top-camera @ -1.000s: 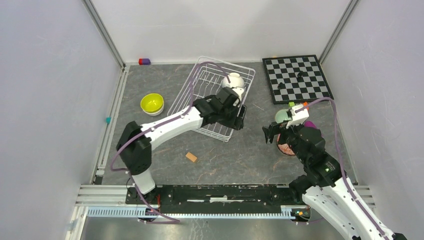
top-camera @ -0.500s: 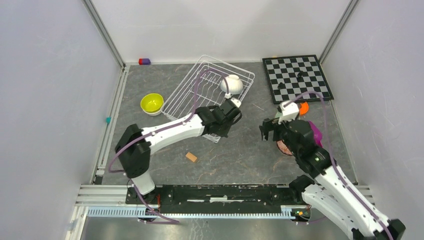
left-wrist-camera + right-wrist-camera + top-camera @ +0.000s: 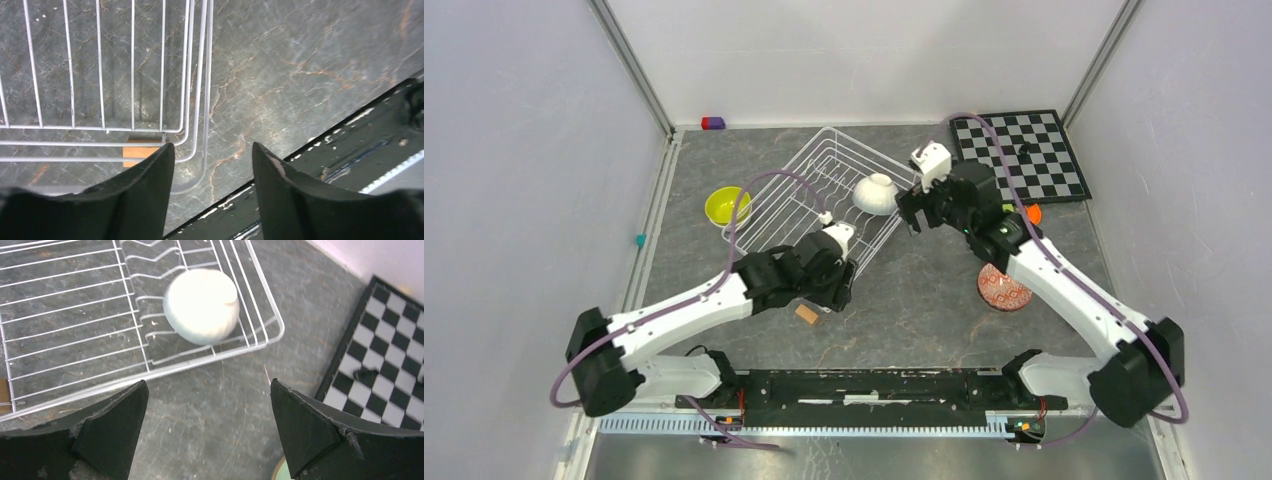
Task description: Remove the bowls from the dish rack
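Note:
The white wire dish rack lies askew at the table's middle back. One white bowl rests upside down in its right corner; it also shows in the right wrist view. My right gripper is open and empty just right of that corner, jaws wide apart. My left gripper is open and empty over the rack's near corner. A yellow-green bowl sits left of the rack. A speckled pink bowl sits at the right. A pale green rim shows by my right finger.
A chessboard with small black pieces lies at the back right, also in the right wrist view. A small wooden block lies by the rack's near corner, under the wires. A red-and-blue block sits at the back wall.
The rack has swung round and slid left and nearer, the white bowl with it. My left arm has drawn back toward the near edge. My right arm has moved from the pink bowl up to the rack.

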`<action>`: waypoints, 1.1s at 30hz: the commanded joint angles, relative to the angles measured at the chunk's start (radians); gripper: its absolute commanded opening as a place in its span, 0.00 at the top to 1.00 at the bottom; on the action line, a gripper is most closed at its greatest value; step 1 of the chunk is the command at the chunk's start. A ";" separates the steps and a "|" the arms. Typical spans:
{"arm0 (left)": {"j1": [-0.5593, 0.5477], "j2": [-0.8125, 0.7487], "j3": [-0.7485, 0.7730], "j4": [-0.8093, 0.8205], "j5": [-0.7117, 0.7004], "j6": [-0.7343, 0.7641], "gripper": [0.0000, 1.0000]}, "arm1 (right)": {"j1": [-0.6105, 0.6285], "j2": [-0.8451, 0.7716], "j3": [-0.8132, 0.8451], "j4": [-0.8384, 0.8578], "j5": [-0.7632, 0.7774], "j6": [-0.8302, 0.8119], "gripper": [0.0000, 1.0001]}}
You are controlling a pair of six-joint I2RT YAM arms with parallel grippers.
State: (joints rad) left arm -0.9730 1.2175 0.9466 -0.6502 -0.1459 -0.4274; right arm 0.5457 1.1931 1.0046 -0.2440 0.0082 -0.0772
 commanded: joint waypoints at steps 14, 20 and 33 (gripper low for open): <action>0.221 -0.274 -0.075 0.049 0.079 -0.184 0.24 | 0.128 0.485 0.486 -0.114 0.043 -0.423 0.02; 0.395 -0.313 -0.116 0.051 0.172 -0.205 0.15 | 0.145 0.635 0.584 -0.187 0.107 -0.497 0.02; 0.507 -0.293 -0.143 0.040 0.120 -0.216 0.06 | 0.149 0.827 0.662 -0.201 0.220 -0.540 0.02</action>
State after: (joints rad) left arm -0.4950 0.9180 0.8146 -0.6235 -0.0208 -0.6102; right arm 0.6903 1.9751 1.6001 -0.4381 0.1600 -0.5865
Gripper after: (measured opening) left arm 0.935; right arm 0.982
